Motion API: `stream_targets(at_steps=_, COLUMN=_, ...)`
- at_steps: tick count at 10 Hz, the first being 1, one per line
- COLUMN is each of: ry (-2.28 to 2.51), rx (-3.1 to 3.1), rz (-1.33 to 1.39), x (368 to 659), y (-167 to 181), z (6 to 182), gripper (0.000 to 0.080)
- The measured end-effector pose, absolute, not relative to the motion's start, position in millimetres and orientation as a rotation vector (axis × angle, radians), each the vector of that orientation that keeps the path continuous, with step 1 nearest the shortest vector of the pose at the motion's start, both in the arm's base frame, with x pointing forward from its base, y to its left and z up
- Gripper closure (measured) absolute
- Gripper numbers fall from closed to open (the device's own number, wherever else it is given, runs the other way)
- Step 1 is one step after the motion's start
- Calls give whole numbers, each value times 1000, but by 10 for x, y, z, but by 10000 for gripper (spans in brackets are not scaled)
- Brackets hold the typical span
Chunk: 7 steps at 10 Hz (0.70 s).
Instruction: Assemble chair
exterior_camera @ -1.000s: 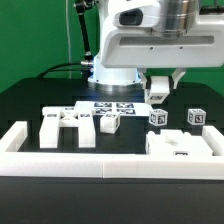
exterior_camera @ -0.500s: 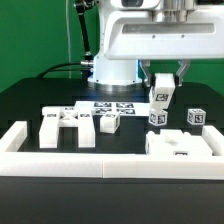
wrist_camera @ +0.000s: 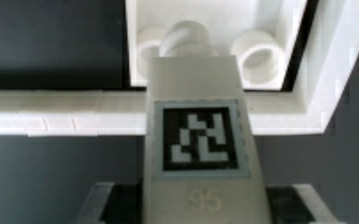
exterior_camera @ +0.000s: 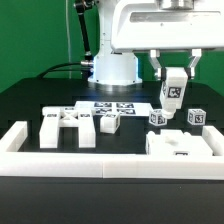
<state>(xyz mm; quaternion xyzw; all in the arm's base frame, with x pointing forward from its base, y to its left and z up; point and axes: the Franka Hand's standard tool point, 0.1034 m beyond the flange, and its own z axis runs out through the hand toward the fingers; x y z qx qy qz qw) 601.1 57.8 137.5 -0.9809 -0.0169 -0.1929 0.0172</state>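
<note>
- Fingers (exterior_camera: 159,70) are clamped on a chair leg (exterior_camera: 174,92), one on each side of its upper end, and hold nothing else.
- This leg hangs upright in the air with its long axis vertical and its tag towards the exterior camera, well clear of the counter (exterior_camera: 30,100).
- Below it in the exterior view, and nearer the camera, the white seat slab (exterior_camera: 180,146) lies flat just inside the border rail (exterior_camera: 100,162).
- In the wrist view the leg (wrist_camera: 202,120) points lengthwise at that slab (wrist_camera: 158,15), where two hollow round sockets show by the leg's free end. Leg and slab are apart.
- The coming move likely carries the leg to the right in the exterior view, still in the air. Which of the rounded features it should meet I cannot tell.
- A tagged block (exterior_camera: 158,118) and a second tagged block (exterior_camera: 197,117) sit on the counter either side of the hanging leg's line.
- Toward the exterior view's left lie a small block (exterior_camera: 110,122), a joined frame piece (exterior_camera: 65,127) and the marker board (exterior_camera: 112,106).
</note>
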Motion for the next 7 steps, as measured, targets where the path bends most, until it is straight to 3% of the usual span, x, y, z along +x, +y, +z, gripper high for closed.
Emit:
stream_targets(at_steps=1, ry=-52, rx=-3020, rz=-700, x=6022, y=640, z=1370, gripper=509)
stream_targets(at_steps=7, ry=-116, rx=-3006, rz=-705, x=6165, y=897, z=1387, gripper=509)
